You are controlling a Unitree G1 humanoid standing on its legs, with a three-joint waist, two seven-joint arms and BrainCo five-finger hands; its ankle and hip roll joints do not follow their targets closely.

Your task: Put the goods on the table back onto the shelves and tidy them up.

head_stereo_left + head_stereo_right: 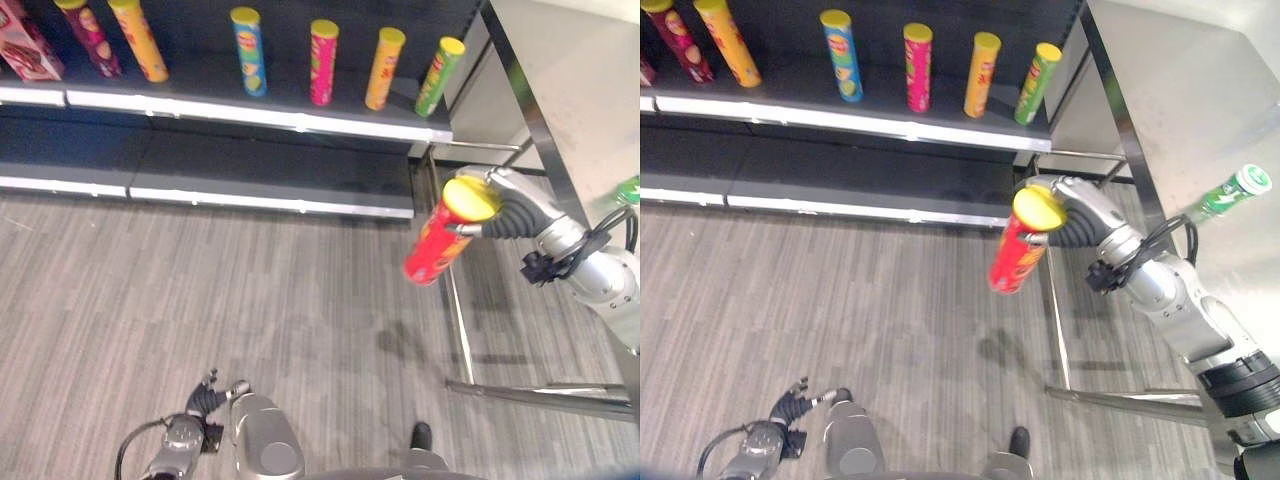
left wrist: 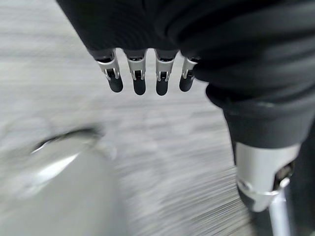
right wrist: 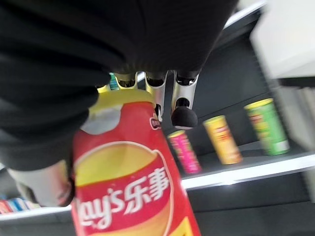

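Right hand (image 1: 1072,212) raised in the air, fingers and thumb wrapped round the upper end of a red can (image 1: 1021,243) with a yellow lid; can tilted, lid end uppermost at the hand, bottom end slanting down and away over the floor (image 1: 250,300), touching nothing else. Seen close in the right wrist view: thumb (image 3: 44,184) pressed to one side of the red can (image 3: 130,182), dark-tipped fingers (image 3: 183,115) curled over the other.

Beyond the hand, a dark shelf (image 1: 250,105) with a pale front edge, carrying a spaced row of upright cans. Nearest to the hand, the green can (image 1: 439,75) at the shelf's end, leaning a little. Farther along from the hand in turn: an orange can (image 1: 384,67), a pink can (image 1: 323,61), a blue can (image 1: 248,50), then another orange can (image 1: 139,38) and a dark red can (image 1: 90,35), with a pink box (image 1: 28,45) at the far end. Lower shelf (image 1: 270,170) beneath, dark.

Off to the hand's outer side, a pale counter (image 1: 1210,120) on a metal frame, with a green can standing upright on it, cap up.

Left hand (image 1: 208,398) low, well apart from the can, above the floor; fingers (image 2: 139,81) straight and relaxed, holding nothing.
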